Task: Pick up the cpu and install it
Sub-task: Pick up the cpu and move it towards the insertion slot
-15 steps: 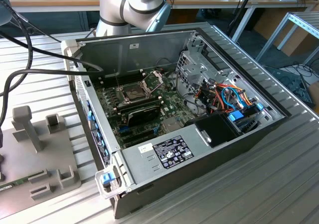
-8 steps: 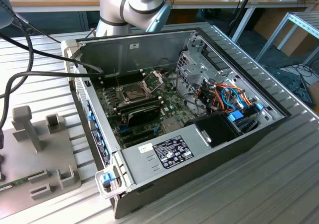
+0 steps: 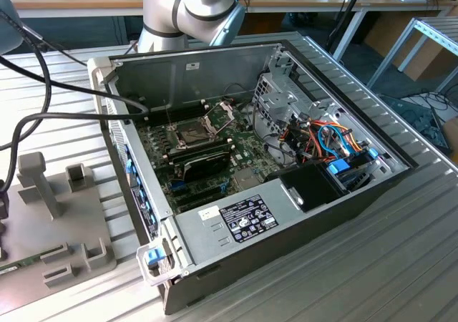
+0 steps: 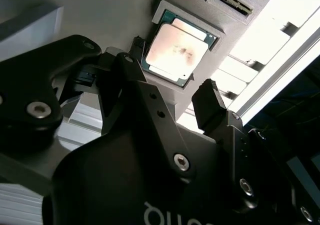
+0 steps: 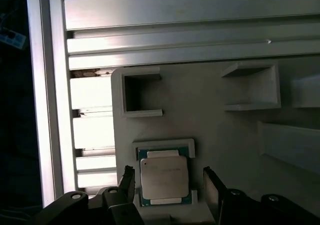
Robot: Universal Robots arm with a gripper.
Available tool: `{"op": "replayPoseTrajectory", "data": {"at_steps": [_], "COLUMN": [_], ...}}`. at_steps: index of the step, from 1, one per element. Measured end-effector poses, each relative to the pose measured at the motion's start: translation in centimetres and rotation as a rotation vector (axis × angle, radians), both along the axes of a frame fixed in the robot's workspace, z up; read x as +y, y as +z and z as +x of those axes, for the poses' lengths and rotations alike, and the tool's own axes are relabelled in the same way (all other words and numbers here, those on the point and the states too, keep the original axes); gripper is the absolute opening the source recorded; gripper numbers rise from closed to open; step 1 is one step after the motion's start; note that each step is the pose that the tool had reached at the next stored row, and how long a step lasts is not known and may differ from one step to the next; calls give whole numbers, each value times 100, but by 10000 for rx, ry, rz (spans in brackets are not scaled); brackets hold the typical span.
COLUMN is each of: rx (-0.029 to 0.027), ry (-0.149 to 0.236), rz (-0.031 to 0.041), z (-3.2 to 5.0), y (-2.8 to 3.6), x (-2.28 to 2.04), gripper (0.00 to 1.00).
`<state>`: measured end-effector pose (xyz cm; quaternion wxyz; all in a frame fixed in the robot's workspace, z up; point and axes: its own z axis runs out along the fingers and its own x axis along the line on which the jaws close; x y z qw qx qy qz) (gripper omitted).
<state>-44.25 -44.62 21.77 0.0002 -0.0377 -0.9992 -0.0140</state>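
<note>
the gripper (image 5: 169, 181) hung over the grey fixture plate (image 5: 225, 125) with its jaws apart and holding nothing, one black finger (image 5: 212, 185) on each side of the cpu (image 5: 164, 180), close beside it but, as far as could be judged, not touching. the cpu lay flat, metal top up, in a shallow raised nest (image 5: 162, 144) on that plate, so the step in hand looked like the pick-up. to do it well the fingers would want to drop squarely until the pads stood level with the chip's thin edges, centred so both pads met it together, and close gently; an uneven close could tilt the chip in the nest or scrape its green border, and the lift should go straight up to clear the nest walls. the first wrist view looked nearly straight onto the chip and gave the side gaps and two empty pockets (image 5: 142, 92) farther along the plate, beside the slatted aluminium table (image 5: 175, 15). the second wrist view came in at a slant and showed the cpu (image 4: 175, 50) beyond the fingertips (image 4: 207, 102), a better cue for height. the exterior view gave the goal: the open computer case (image 3: 286, 215), the green motherboard (image 3: 243, 161), the bare socket (image 3: 192, 134) with its frame (image 3: 223, 113) swung up, and the fixture plate (image 3: 71, 215) well apart at the exterior view's left.
</note>
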Motion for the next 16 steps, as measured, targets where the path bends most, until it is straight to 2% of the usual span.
{"op": "replayPoseTrajectory", "data": {"at_steps": [7,10,13,16], "rx": [0,-1,-1,0], "ry": [1,0,0,0], "rz": [-3,-5,-6,-8], "z": [-20,-21,-21,-21], "y": [-40,-100,-130,-134], "x": [0,1,0,0], "gripper": [66,66,66,66]}}
